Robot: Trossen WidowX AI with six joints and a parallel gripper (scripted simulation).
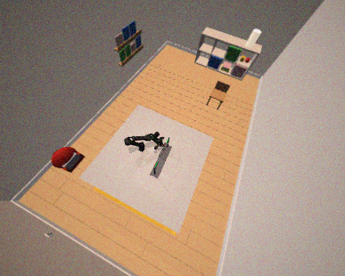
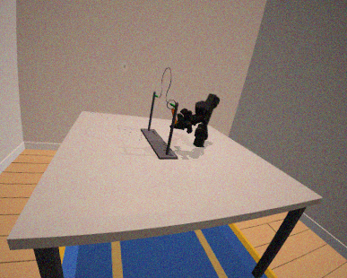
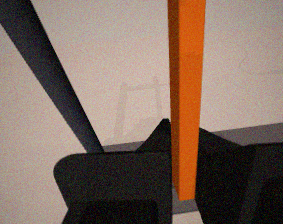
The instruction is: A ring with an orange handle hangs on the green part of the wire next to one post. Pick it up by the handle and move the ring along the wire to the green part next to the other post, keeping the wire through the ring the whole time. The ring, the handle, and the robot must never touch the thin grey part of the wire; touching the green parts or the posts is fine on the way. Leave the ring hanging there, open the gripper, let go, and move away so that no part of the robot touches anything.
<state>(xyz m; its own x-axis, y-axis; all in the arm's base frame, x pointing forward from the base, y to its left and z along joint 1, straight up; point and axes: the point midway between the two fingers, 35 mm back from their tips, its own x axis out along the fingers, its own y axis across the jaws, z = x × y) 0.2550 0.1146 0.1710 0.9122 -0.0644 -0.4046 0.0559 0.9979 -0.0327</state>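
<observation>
Upright orange handle (image 3: pixel 186 95) between fingers

The handle (image 3: pixel 186 95) is plain orange; the pincer (image 3: pixel 184 170) clamped on it is black. The worktop (image 2: pixel 123 188) is pale grey-white, the posts (image 2: pixel 171 130) and base (image 2: pixel 158 143) dark grey, with green wire ends (image 2: pixel 154 95). Below lies a blue rug (image 2: pixel 168 256) with yellow stripes.

Soft even light; grainy; faint blurred shadows.
</observation>
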